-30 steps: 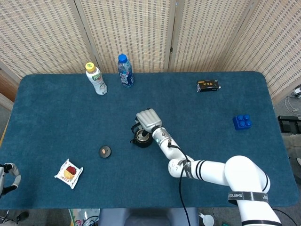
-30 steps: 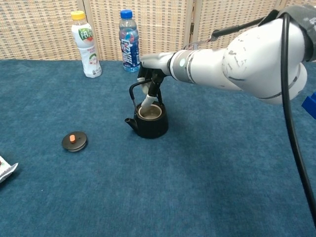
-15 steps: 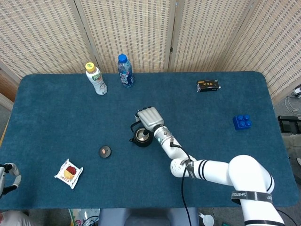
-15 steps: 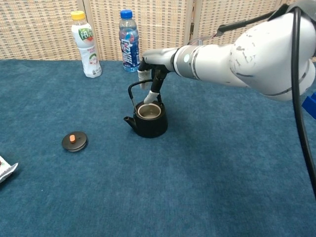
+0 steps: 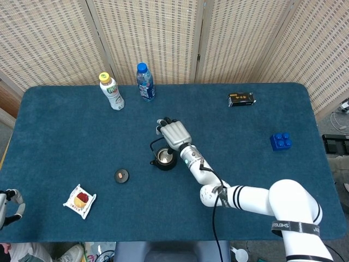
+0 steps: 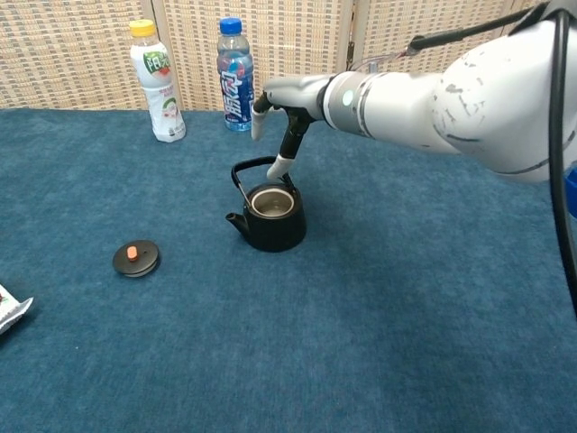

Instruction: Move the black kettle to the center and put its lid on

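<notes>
The right hand [image 6: 281, 122] hangs just above the black kettle [image 6: 269, 215] with fingers apart, holding nothing, so the kettle looks already placed near the middle of the blue table [image 5: 245, 147] and stands open. The lid [image 6: 136, 257] lies well off to the hand's left, not yet fetched. Beyond the hand stand two bottles [image 5: 128, 86] before wicker screens [image 5: 147, 33]; the left hand [image 5: 7, 202] sits with fingers curled at the table's near-left edge.

Two views of one table [image 5: 65, 125]
Head looks down from high; chest looks low, nearer, across its left and middle.
</notes>
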Robot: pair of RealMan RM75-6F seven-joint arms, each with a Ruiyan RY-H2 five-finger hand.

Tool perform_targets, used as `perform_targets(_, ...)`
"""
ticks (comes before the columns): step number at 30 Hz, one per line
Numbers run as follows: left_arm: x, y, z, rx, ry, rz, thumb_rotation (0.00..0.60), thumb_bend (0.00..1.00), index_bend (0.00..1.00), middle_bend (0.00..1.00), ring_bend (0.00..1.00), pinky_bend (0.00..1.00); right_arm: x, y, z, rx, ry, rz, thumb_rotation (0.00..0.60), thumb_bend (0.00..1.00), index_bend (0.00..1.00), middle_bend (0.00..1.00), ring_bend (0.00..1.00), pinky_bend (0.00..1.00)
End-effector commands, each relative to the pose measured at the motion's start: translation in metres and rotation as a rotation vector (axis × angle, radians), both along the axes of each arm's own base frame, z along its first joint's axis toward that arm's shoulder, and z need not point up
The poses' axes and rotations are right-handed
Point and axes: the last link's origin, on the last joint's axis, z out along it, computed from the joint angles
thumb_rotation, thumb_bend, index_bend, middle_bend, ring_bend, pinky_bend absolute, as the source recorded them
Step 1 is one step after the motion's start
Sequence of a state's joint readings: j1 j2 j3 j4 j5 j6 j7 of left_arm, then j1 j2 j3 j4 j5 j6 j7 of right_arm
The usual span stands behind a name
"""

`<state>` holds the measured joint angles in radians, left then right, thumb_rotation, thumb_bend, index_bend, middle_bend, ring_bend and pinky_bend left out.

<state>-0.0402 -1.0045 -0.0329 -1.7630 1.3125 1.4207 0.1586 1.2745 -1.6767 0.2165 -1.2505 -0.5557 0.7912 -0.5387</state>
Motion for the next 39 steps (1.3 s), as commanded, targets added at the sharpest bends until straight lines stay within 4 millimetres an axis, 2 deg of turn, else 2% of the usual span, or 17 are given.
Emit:
perform_targets(1,0.000,0.000,-0.001,-0.003,0.001,0.000,0.600,0.40,0.59,0.56,0.44,0.61,-0.003,0.000,0.005,-0.014,0.001,0.006,0.600,0.05,0.32,0.14,0.08,0.19)
perform_targets(6,0.000,0.000,-0.003,-0.010,0.006,0.001,0.600,0.40,0.59,0.56,0.44,0.61,-0.011,0.003,0.018,-0.035,0.010,0.017,0.600,0.06,0.32,0.16,0.08,0.19)
perform_targets(9,0.000,0.001,-0.004,-0.012,0.011,0.005,0.600,0.40,0.59,0.56,0.44,0.61,-0.022,0.009,0.031,-0.050,0.045,0.030,0.600,0.10,0.32,0.19,0.08,0.19)
perform_targets(18,0.002,0.002,-0.010,-0.027,0.028,-0.002,0.600,0.40,0.59,0.56,0.44,0.61,-0.053,0.031,0.084,-0.098,0.106,0.029,0.600,0.17,0.32,0.24,0.10,0.19)
perform_targets(28,0.005,0.005,-0.017,-0.053,0.021,-0.012,0.600,0.40,0.59,0.56,0.44,0.61,-0.094,0.071,0.148,-0.198,0.271,0.005,0.600,0.17,0.34,0.27,0.13,0.19)
perform_targets(39,0.004,0.008,-0.023,-0.118,-0.002,-0.022,0.600,0.40,0.56,0.55,0.42,0.61,-0.144,0.116,0.191,-0.199,0.325,-0.105,0.600,0.17,0.34,0.30,0.17,0.19)
